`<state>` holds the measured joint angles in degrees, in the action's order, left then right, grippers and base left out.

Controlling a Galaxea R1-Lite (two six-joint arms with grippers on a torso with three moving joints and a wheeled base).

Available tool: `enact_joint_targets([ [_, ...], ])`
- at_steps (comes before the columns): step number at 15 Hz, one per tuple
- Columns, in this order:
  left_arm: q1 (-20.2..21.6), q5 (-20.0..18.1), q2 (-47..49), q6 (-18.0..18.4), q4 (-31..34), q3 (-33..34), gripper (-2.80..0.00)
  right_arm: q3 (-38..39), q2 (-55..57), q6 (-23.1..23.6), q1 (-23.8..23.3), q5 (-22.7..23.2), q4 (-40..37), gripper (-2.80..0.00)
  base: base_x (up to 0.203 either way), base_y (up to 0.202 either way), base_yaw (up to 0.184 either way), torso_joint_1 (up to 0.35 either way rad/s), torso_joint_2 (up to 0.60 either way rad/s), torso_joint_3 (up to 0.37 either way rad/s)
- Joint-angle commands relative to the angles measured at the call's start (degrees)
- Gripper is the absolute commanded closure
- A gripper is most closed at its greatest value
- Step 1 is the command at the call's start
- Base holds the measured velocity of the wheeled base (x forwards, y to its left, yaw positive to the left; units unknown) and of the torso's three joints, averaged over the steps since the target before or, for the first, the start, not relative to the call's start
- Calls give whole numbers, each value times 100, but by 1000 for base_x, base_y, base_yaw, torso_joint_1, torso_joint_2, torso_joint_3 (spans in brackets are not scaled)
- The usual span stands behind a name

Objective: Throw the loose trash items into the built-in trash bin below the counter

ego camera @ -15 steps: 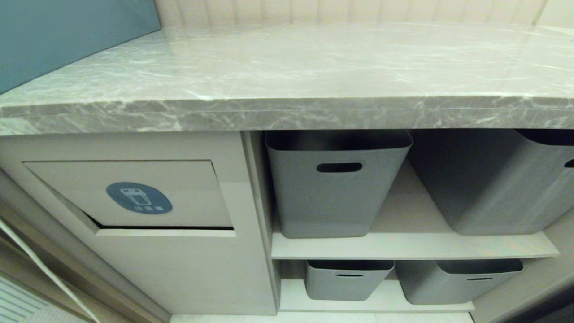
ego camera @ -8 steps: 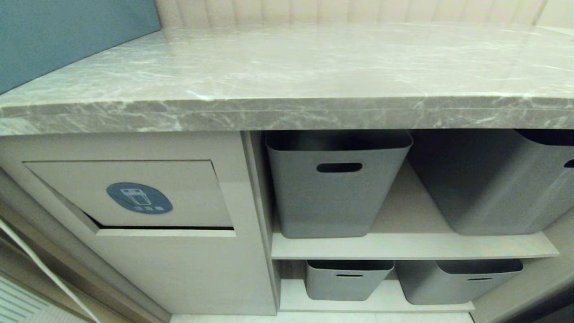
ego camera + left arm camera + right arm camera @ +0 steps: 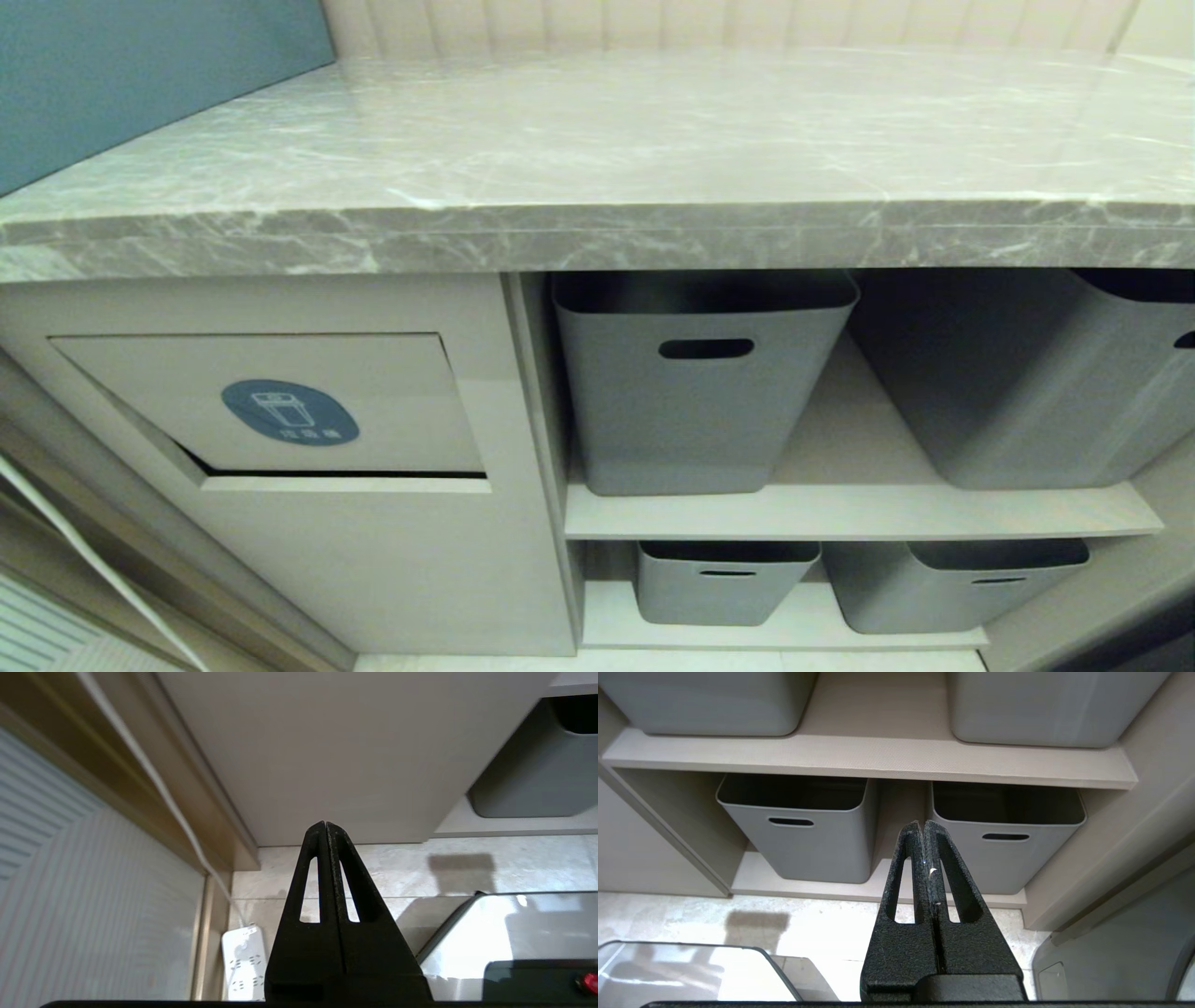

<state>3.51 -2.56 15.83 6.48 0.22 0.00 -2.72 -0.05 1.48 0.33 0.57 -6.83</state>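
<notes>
Black textured fingers of the left gripper are pressed together with nothing between them, the tips held low in front of the plain beige cabinet front, just above a pale tiled floor. Off to one side of those tips a white power strip lies on the floor beside a striped panel. The right gripper is likewise closed and empty, pointing at the gap between two grey plastic tubs with slot handles on the lowest shelf, beneath a beige shelf board that carries two more tubs. Farther up and out of both grippers' reach, the head view shows the built-in trash bin flap with its blue oval sticker, its lower edge slightly ajar, set under the grey marble counter. No bottle or teal piece shows on the counter.
</notes>
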Motion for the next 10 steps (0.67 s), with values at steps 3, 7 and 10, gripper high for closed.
enact_joint_targets([
  [3,-554,58,-406,-10,6,0,0,8,-4,72,2,22,-3,0,0,0,0,0,0,0],
  [7,-390,149,-1680,-65,4,0,0,2,-4,63,-7,22,-3,0,0,0,0,0,0,0],
  [10,-351,194,-1583,-94,4,0,0,8,-4,186,-7,-12,-3,0,0,0,0,0,0,0],
])
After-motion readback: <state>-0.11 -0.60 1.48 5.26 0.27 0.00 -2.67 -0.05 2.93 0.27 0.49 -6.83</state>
